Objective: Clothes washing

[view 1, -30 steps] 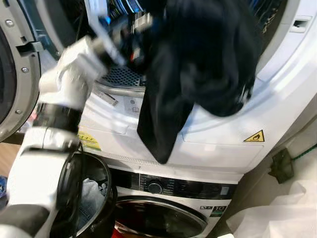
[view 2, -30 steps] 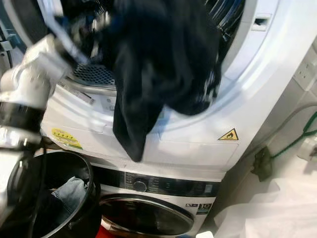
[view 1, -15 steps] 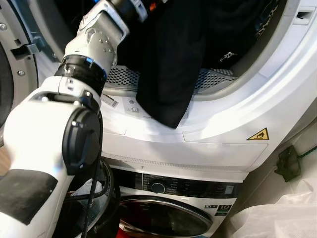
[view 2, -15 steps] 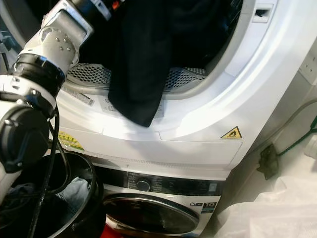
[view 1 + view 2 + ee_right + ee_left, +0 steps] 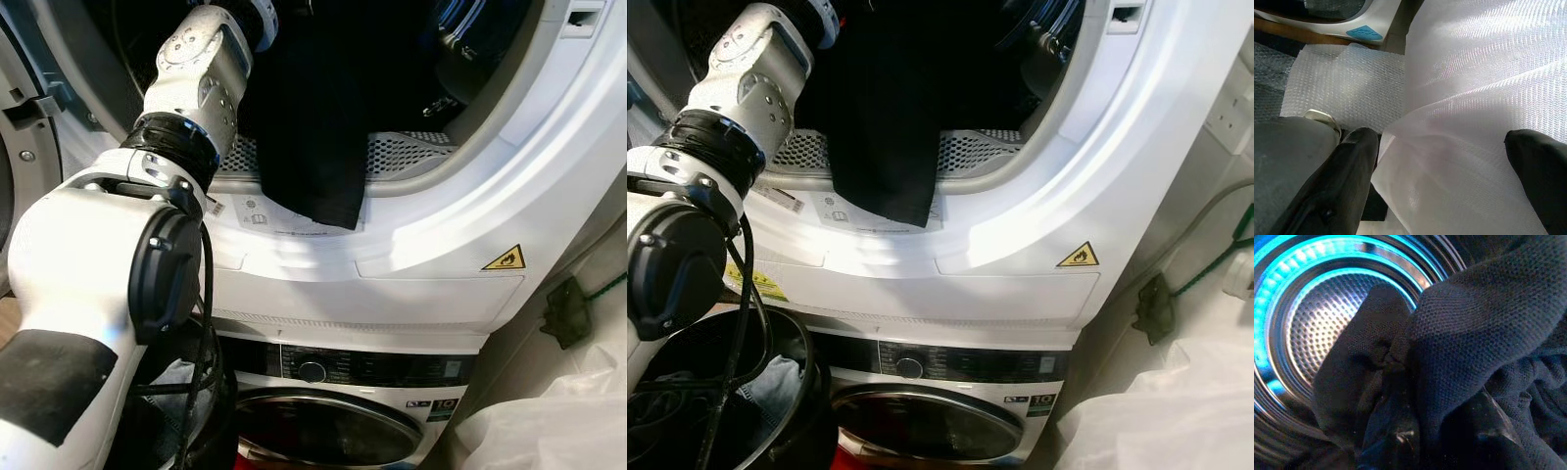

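1. The right gripper (image 5: pixel 1442 181) hung idle above bubble wrap (image 5: pixel 1347 83) on the floor, its jaws apart with nothing between them.
2. A dark bin (image 5: pixel 784 431) holding a denim garment (image 5: pixel 764 387) stood at the robot's left, beside the lower washing machine (image 5: pixel 343 392).
3. The left arm (image 5: pixel 186 88) reached up into the open upper dryer (image 5: pixel 470 225).
4. A black garment (image 5: pixel 313 147) draped over the perforated door sill (image 5: pixel 411 152), its tail hanging onto the white front rim.
5. Inside the blue-lit drum (image 5: pixel 1312 318), the left gripper (image 5: pixel 1442 438) had its jaws clamped on the garment's knit cloth.
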